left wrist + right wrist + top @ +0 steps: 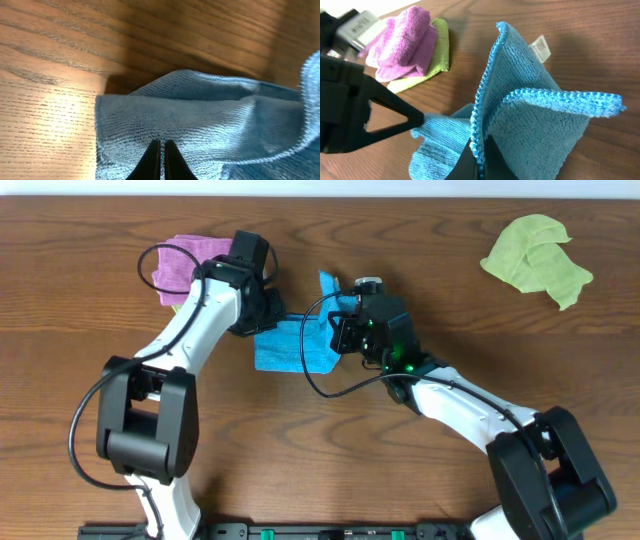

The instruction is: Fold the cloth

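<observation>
Right pincer (480, 162): closing tight on a raised hem of the cloth (290, 348) and holding it up off the table (90, 300).
Left pincer (160, 152): narrowed to a sliver, apparently pinching the cloth's left edge.
Cloth: lying mid-table between the two pincers, part flat and part standing in a ridge.
Progress: a first fold appears to be under way, with nothing yet laid flat and the halves still needing to be aligned.
Right wrist view: showing the white tag (540, 49) and a yellow-green cloth (439, 50) under the purple cloth (402, 42).
Overhead view: alone showing a second yellow-green cloth (535, 258) lying crumpled near the far right corner.
</observation>
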Robot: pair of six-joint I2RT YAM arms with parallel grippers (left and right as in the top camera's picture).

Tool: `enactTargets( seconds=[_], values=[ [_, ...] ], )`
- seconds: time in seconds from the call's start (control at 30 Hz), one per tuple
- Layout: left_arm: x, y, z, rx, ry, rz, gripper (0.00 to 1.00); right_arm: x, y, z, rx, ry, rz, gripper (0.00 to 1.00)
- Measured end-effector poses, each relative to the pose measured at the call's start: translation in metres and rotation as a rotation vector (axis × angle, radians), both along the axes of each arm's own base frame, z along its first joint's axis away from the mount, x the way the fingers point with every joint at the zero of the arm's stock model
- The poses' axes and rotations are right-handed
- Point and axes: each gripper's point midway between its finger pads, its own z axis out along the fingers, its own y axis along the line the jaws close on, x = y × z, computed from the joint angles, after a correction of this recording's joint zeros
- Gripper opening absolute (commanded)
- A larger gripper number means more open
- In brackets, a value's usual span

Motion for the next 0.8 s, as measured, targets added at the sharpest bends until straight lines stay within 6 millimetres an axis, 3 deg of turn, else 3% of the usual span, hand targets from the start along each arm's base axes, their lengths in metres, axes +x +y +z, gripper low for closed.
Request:
enactTargets(
  seconds=[0.47, 0.67, 0.73, 0.8],
  values=[
    [0.0, 0.007, 0.012, 0.006, -0.025, -0.023, 0.06, 0.003, 0.001, 0.005, -0.009, -0.015, 0.008, 0.01],
    [0.015, 0.001, 0.017, -0.012, -0.094, -0.024, 0.06, 0.003, 0.001, 0.005, -0.009, -0.015, 0.009, 0.01],
    [0.02, -0.003, 0.02, -0.019, -0.121, -0.03, 0.08, 0.003, 0.001, 0.005, -0.009, -0.015, 0.009, 0.01],
    [0.021, -0.006, 0.021, -0.021, -0.128, -0.038, 0.21, 0.003, 0.001, 0.004, -0.01, -0.014, 0.009, 0.01]
  ],
)
